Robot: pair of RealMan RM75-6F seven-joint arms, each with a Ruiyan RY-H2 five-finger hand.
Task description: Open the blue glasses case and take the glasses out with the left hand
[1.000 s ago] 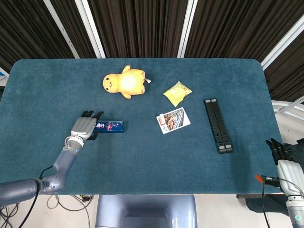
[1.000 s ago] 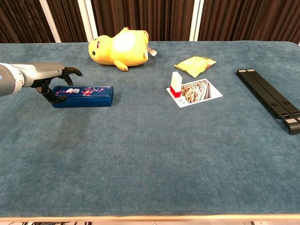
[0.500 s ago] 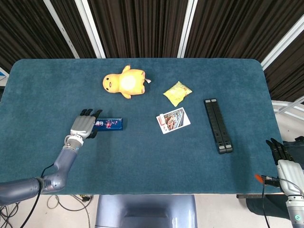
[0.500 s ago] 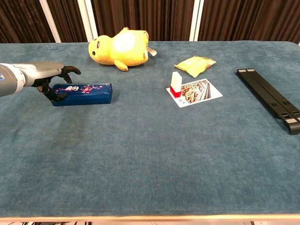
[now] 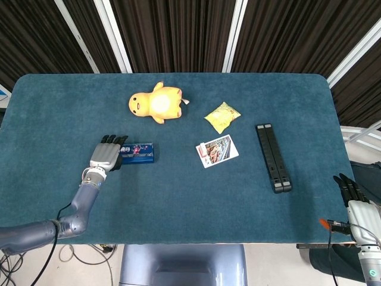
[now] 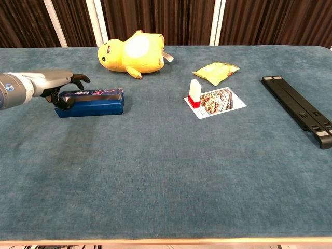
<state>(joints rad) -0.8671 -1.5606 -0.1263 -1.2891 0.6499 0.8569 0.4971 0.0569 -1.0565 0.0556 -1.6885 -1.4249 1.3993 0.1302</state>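
The blue glasses case (image 5: 138, 153) lies left of the table's middle, partly open, and in the chest view it (image 6: 93, 101) sits flat on its base with the patterned lid facing up and away. My left hand (image 5: 106, 156) grips its left end, fingers curled over the top and thumb at the front (image 6: 57, 85). No glasses are visible. My right hand (image 5: 359, 208) hangs off the table's near right corner with straight fingers and holds nothing; the chest view does not show it.
A yellow plush toy (image 5: 158, 102) lies behind the case. A yellow packet (image 5: 222, 116), a picture card (image 5: 217, 151) with a small red-and-white box (image 6: 194, 93) on it, and a long black bar (image 5: 273, 157) lie to the right.
The case has begun to open and shifted slightly away from me. My left hand stayed on its left end and moved with it. The right hand has not moved.
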